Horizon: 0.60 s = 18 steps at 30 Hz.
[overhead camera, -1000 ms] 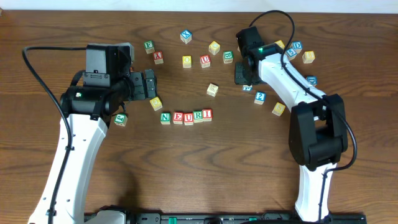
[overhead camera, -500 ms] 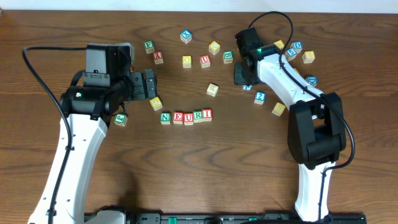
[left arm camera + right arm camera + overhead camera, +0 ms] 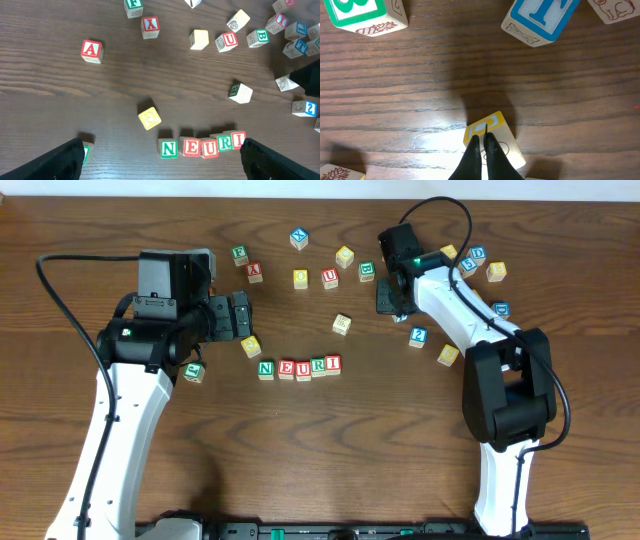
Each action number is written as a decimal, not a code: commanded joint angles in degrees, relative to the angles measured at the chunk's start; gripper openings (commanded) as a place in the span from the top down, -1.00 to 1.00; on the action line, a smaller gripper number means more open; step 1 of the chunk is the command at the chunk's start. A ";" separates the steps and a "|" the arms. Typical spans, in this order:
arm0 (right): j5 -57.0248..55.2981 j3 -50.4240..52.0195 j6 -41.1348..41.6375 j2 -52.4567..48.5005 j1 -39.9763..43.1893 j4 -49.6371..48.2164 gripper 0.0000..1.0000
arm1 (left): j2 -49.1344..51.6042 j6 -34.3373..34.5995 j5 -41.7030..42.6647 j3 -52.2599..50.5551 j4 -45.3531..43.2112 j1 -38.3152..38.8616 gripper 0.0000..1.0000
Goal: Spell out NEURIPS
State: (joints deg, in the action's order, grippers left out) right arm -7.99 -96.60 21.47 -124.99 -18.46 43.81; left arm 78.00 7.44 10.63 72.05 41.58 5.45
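Five cubes stand in a row reading N (image 3: 265, 368), E, U, R, I (image 3: 333, 363) at the table's middle; the left wrist view shows the same row from N (image 3: 168, 148) to I (image 3: 238, 140). My left gripper (image 3: 243, 318) hovers open left of and behind the row, its fingers (image 3: 60, 160) spread wide with nothing between them. My right gripper (image 3: 388, 300) is at the back right, shut, with its fingertips (image 3: 481, 137) pressed together over a yellow-faced cube (image 3: 495, 142) whose letter I cannot read. A blue-lettered cube (image 3: 418, 335) looks like an S.
Loose cubes lie scattered behind the row: a red A (image 3: 92, 51), a red U (image 3: 226, 41), a yellow one (image 3: 149, 118) and a green B (image 3: 362, 15) next to a blue T (image 3: 542, 20). More cubes cluster at the back right (image 3: 478, 260). One cube (image 3: 194, 371) sits under my left arm.
My right arm has shifted slightly toward the back, and the blue cube just in front of its gripper still partly shows from above. The left arm and the row have not moved.
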 commanded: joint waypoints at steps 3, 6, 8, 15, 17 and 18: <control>-0.68 0.39 0.72 -1.36 0.90 -0.11 0.98 | -0.52 -0.33 0.33 1.31 0.00 -0.09 -0.96; -0.68 0.39 0.70 -1.36 0.92 -0.13 0.98 | -0.52 -0.33 0.33 1.31 0.00 -0.09 -0.96; -0.68 0.39 0.70 -1.36 0.90 -0.15 0.98 | -0.52 -0.33 0.33 1.31 0.00 -0.09 -0.96; -0.66 0.39 0.31 -1.55 0.90 -0.74 0.98 | -0.52 -0.33 0.33 1.31 -0.02 -0.09 -0.95; -0.66 0.39 0.31 -1.70 0.90 -0.81 0.98 | -0.52 -0.33 0.33 1.31 -0.02 -0.09 -0.96; -0.66 0.39 0.31 -1.81 0.90 -0.85 0.98 | -0.52 -0.33 0.33 1.31 0.00 -0.09 -0.96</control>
State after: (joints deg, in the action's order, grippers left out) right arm -7.94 -96.60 21.45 -125.10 -18.11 43.11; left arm 78.00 7.44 10.63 72.05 41.58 5.45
